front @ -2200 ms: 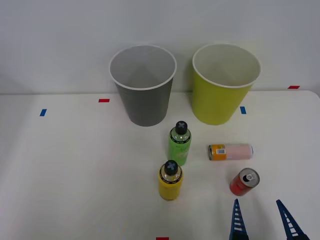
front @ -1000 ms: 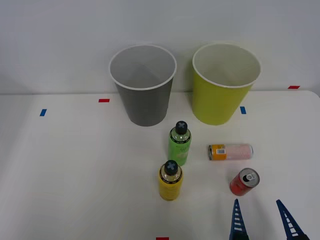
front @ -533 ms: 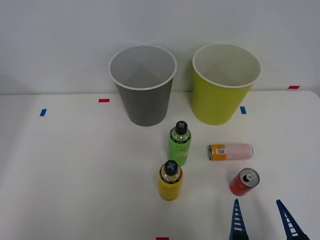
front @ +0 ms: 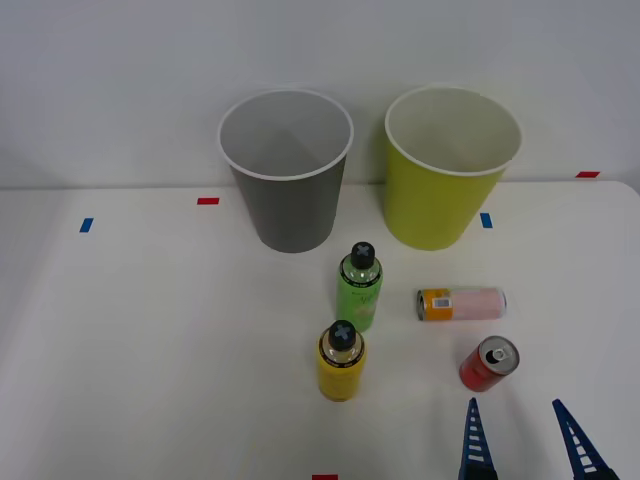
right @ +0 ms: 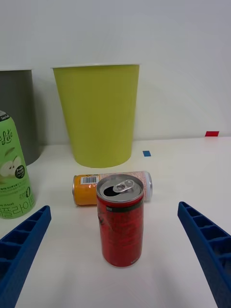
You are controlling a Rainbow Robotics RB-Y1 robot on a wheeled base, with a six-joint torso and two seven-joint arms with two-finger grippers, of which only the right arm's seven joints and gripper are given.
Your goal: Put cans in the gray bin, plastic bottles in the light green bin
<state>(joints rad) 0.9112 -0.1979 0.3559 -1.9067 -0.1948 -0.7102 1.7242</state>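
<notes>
Nothing is binned yet: both cans and both bottles sit on the tabletop, the hand spread before the red can.

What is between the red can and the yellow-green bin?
The pink can, lying on its side between the red can and the bin, seen in the wrist view.

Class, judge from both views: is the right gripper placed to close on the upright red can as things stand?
Not yet. The right gripper is open, the red can stands upright ahead of its fingertips, and the lying pink can sits behind it, apart.
</notes>
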